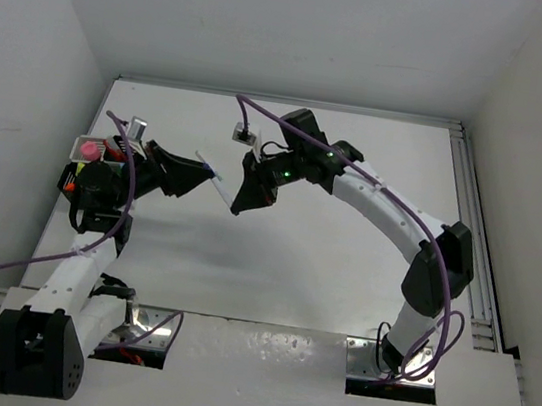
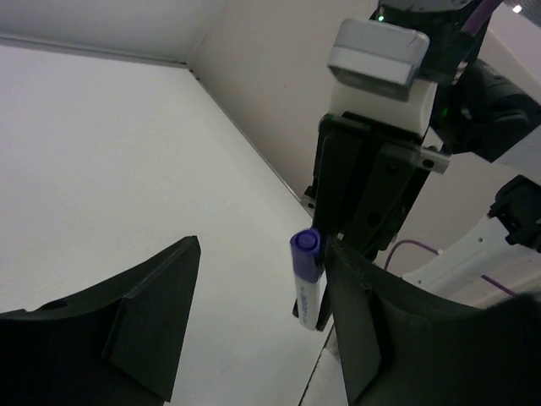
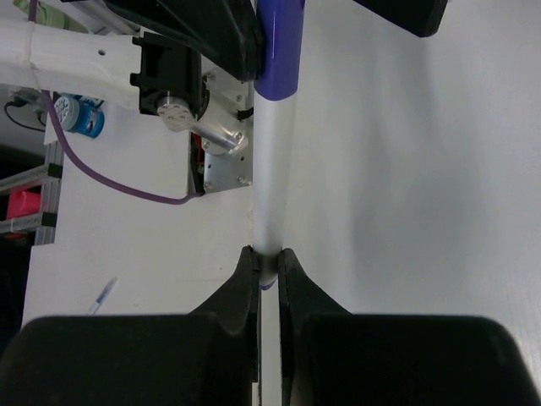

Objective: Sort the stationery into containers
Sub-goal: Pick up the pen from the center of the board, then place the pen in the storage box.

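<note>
A white marker with a blue-purple cap [image 1: 213, 178] hangs in mid-air above the table, between the two arms. My right gripper [image 3: 269, 254] is shut on its white tail end, seen in the top view at the right gripper [image 1: 238, 201]. My left gripper [image 2: 264, 254] is open around the cap end [image 2: 306, 245]; the marker lies close against the right-hand finger [image 2: 363, 313], with a wide gap to the other. Containers [image 1: 94, 153] sit at the far left, mostly hidden behind the left arm, with pink and red items showing.
A dark container with orange and green stationery [image 1: 72, 178] sits by the left wall. A loose pen [image 3: 103, 292] lies on the white plate near the arm bases. The table's back edge and side walls bound the workspace.
</note>
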Action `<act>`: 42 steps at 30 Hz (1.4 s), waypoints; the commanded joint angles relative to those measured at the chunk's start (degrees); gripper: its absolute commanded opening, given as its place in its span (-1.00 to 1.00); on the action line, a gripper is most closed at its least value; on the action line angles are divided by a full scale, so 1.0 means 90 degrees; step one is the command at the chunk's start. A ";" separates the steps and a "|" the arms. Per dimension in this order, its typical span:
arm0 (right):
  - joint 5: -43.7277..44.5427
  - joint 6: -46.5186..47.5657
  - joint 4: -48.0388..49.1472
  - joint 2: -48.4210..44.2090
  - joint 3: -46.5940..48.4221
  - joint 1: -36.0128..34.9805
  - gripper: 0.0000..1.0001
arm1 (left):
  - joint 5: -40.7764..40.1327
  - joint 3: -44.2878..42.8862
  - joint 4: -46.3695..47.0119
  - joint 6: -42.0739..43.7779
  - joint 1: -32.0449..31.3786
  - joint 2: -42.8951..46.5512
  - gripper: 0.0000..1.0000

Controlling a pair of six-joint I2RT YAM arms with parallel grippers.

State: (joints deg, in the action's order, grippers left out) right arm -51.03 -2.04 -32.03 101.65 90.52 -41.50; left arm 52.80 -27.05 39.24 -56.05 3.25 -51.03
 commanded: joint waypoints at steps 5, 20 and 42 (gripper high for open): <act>-0.0209 -0.0310 0.0414 0.0288 0.0401 -0.0194 -1.00 | -0.0085 -0.0100 0.1030 -0.0501 -0.0195 -0.0053 0.14; 0.0551 -0.1287 0.1069 0.0796 0.0899 -0.0107 0.35 | -0.0289 -0.2253 -0.3708 0.3376 0.0954 -0.0198 -1.00; 0.3247 -0.1911 0.2221 0.2533 0.1329 0.0099 0.28 | -0.1423 -0.1986 -0.2995 0.5155 0.4015 -0.1878 -1.00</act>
State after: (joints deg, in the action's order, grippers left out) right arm -24.10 -16.64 -16.27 122.63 99.85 -40.97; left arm 38.65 -46.54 3.05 -7.35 39.11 -67.11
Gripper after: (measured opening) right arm 0.642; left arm 0.208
